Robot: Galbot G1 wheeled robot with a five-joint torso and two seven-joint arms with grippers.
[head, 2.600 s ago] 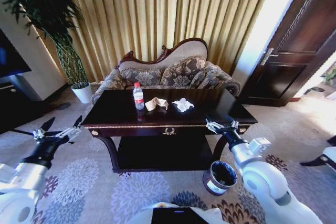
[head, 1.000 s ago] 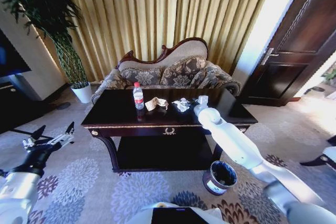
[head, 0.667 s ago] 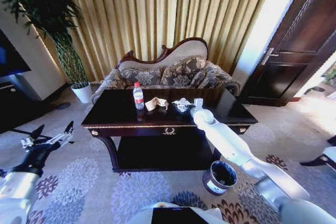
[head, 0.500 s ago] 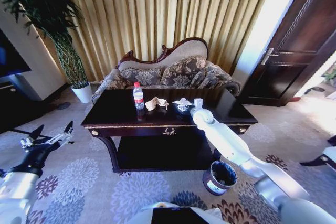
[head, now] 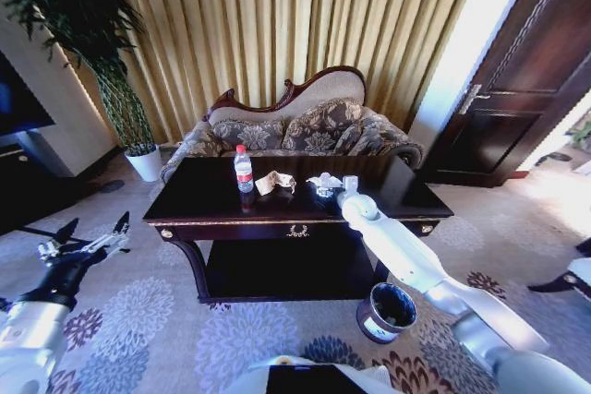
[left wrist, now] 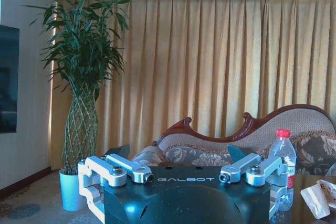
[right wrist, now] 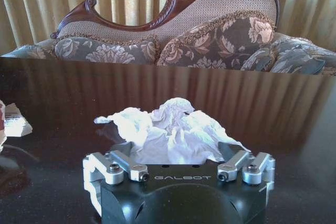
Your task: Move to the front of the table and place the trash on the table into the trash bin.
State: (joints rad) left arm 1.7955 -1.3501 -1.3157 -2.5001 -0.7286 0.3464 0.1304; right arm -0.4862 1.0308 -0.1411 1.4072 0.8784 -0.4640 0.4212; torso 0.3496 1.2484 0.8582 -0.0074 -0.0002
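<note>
right gripper (head: 325,188) grasping tissue (right wrist: 168,129) | bottle (head: 243,170), paper wad (head: 273,183) beside | left gripper (head: 88,239) released

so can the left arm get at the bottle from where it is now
Probably not. The left pincer hangs open off the table's left corner, above its top, with the bottle well inboard. Nothing blocks it.

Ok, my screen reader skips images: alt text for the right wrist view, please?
The right gripper sits low over the dark table, its fingers either side of a crumpled white tissue. Behind stands a floral sofa.
</note>
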